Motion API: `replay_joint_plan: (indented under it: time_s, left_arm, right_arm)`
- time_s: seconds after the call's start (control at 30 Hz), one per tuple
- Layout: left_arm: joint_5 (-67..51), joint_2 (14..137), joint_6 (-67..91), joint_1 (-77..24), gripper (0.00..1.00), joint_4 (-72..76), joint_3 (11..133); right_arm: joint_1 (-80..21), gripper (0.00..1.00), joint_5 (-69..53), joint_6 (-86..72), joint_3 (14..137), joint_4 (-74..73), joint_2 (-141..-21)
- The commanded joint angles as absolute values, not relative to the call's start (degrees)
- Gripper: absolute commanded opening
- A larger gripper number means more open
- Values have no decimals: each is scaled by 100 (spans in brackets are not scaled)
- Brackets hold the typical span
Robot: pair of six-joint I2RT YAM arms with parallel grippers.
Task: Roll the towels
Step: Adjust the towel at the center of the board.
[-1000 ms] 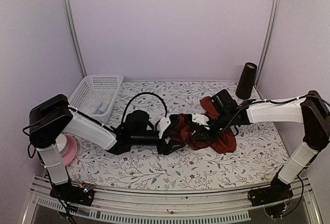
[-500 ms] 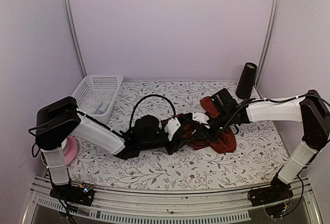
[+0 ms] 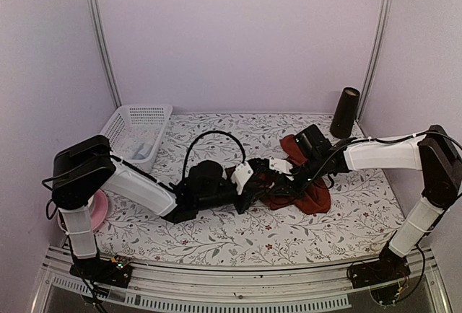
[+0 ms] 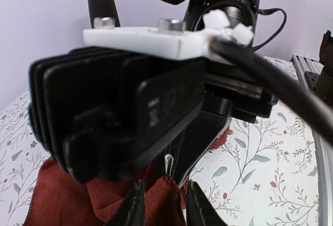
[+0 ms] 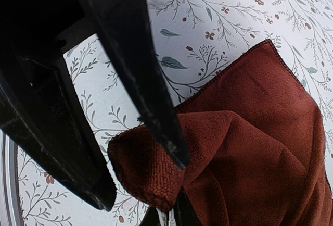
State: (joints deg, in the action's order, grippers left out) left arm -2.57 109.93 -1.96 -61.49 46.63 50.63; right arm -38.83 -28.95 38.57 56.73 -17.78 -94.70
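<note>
Near the middle of the table, the maroon towel lies crumpled, its far corner spread flat and its near-left edge drawn up where both claws meet. The right gripper is clenched on a bunched edge of the cloth, lifting it slightly off the surface, probably to offer a free hem to the other arm. The left gripper comes in low from the left. Its fingers stand narrowly apart on either side of a folded hem, but I cannot tell whether they actually pinch it. With one hem held by each arm, the cloth could be pulled flat before any rolling begins, so the task looks to be in its early stage. No checked towel shows anywhere.

A floral-print covering of leafy sprigs lies over the tabletop. A white plastic basket stands at the far left, a dark cylinder at the far right, and a pink round object beside the left arm's base. Plain lilac walls close in the cell.
</note>
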Motion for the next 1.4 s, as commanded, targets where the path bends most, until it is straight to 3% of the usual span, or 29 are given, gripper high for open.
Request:
replay_joint_plan:
  time_s: [0.0, 0.23, 0.4, 0.63, 0.77, 0.9, 1.17, 1.37]
  left_arm:
    - [-405, 11172, -203, -6207, 27, 4712, 5225]
    - [-471, 11212, -176, -6213, 31, 4417, 5343]
    - [-401, 11206, -158, -6203, 21, 4517, 5281]
    - [-262, 11215, -175, -6203, 16, 4408, 5309]
    - [-219, 11213, -163, -6204, 0, 4257, 5326]
    - [-118, 11146, -169, -6204, 0, 4173, 5234]
    - [1121, 9556, 29, -6204, 0, 3909, 4498]
    - [2113, 8293, 115, -6214, 0, 3032, 4211]
  right_arm:
    - [-3832, 3, -2949, 3841, 5818, -1851, -9527]
    - [-3823, 3, -2949, 3841, 5817, -1846, -9519]
    - [-3815, 3, -2938, 3850, 5817, -1847, -9528]
    - [-3806, 3, -2961, 3850, 5815, -1855, -9510]
    - [-3789, 3, -2969, 3850, 5813, -1855, -9492]
    - [-3773, 6, -2971, 3865, 5809, -1854, -9462]
    - [-3689, 72, -2727, 4108, 5565, -1685, -9177]
    - [-3656, 100, -2216, 4556, 5194, -1427, -8804]
